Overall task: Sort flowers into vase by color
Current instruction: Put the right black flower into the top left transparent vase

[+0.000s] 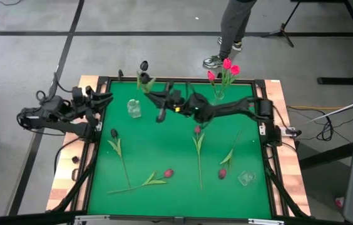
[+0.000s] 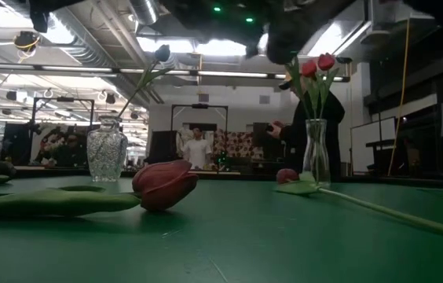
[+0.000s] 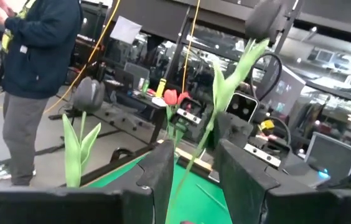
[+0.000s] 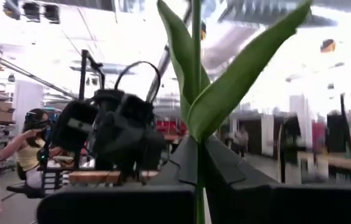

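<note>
My right gripper (image 1: 153,95) (image 4: 199,149) reaches across the far half of the table and is shut on a dark-headed tulip (image 1: 144,65). That tulip stands up near the clear cut-glass vase (image 1: 134,107) (image 2: 107,153). My left gripper (image 1: 104,98) (image 3: 194,155) waits open at the table's left edge, facing the vase. A slim vase (image 1: 219,94) (image 2: 314,149) at the far edge holds pink-red tulips (image 1: 228,66). Several tulips lie flat on the green mat: a dark one (image 1: 114,134), a maroon one (image 1: 196,130) and two red ones (image 1: 168,173) (image 1: 222,174). The left wrist view shows a second dark tulip (image 3: 88,93) standing upright. My right gripper pinches the tulip's green stem (image 4: 196,134) between its two fingers, just below where the leaves (image 4: 225,87) branch off. The fingers come in level from the table's right and lie across the stem. The stem stands upright in the hold; its lower part carries on below the fingers.
A small clear glass piece (image 1: 245,178) lies near the table's right near corner. A person (image 1: 233,31) (image 3: 35,68) stands just beyond the far edge. The wooden rim (image 1: 286,156) frames the green mat (image 1: 164,150), which has a maroon tulip lying near its centre.
</note>
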{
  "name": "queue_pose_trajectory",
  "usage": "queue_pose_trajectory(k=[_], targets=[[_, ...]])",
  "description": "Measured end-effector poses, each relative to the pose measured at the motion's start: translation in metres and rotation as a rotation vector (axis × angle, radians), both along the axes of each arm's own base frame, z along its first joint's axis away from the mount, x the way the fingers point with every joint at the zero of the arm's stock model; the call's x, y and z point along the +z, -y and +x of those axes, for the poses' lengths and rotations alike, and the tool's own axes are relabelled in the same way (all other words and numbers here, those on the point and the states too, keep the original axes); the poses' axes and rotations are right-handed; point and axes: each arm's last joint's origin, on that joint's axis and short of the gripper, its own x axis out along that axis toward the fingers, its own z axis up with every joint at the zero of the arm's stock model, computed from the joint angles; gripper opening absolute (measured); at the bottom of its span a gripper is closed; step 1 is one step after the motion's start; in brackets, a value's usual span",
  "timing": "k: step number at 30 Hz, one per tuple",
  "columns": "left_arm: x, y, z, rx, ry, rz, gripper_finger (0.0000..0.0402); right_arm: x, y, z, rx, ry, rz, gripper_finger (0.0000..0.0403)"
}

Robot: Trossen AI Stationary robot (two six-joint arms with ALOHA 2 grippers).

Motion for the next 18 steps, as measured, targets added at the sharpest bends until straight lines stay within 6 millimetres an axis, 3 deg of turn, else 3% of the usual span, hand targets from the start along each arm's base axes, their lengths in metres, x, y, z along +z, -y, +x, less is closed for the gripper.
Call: queue_pose_trajectory(k=[5,9,18], targets=[[0.000,0.000,-0.002,0.001,0.003,0.008,0.0119,0.002,0.012,0.033,-0.019,0.056,-0.088,0.0005],[0.000,0.000,-0.002,0.001,0.002,0.008,0.0119,-0.008,0.022,0.055,-0.012,0.081,-0.107,0.0008],[-0.001,0.000,-0.001,0.000,-0.009,0.010,0.0119,-0.017,0.050,0.073,-0.057,0.079,-0.109,0.0009]])
